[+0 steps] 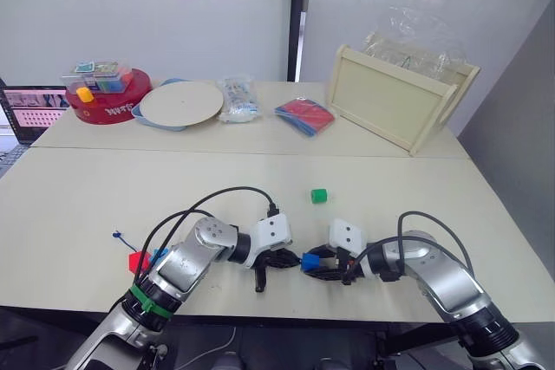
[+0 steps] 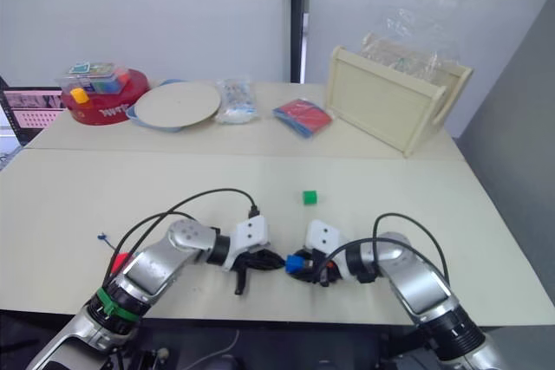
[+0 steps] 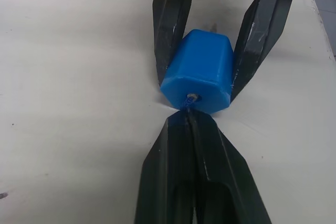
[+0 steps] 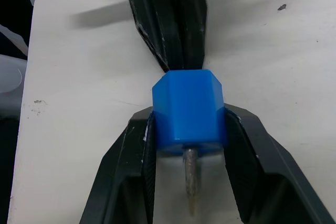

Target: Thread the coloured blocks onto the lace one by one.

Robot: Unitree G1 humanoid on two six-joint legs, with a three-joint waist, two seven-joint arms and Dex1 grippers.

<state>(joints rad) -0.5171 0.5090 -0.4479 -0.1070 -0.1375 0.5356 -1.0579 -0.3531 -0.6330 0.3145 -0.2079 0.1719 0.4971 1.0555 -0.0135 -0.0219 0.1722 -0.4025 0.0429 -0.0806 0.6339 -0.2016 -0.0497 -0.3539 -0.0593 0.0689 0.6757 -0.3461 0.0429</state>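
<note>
A blue block (image 4: 189, 111) is clamped between the black fingers of my right gripper (image 4: 189, 115), just above the table's near edge (image 1: 310, 261). The lace's stiff pale tip (image 4: 190, 182) sticks out of the block's hole on the right gripper's side. My left gripper (image 3: 188, 115) is shut on the dark-blue lace right where it enters the block's other face (image 3: 190, 98). The lace's far end (image 1: 117, 235) lies on the table to the left, near a red block (image 1: 137, 261) beside my left arm. A green block (image 1: 319, 196) sits alone mid-table, beyond both grippers.
Along the back stand a red round tub (image 1: 104, 101) with toys on top, a white plate (image 1: 180, 103), a clear plastic packet (image 1: 237, 100), a red-and-blue packet (image 1: 304, 116) and a wooden crate (image 1: 399, 97). A laptop (image 1: 30, 110) is at far left.
</note>
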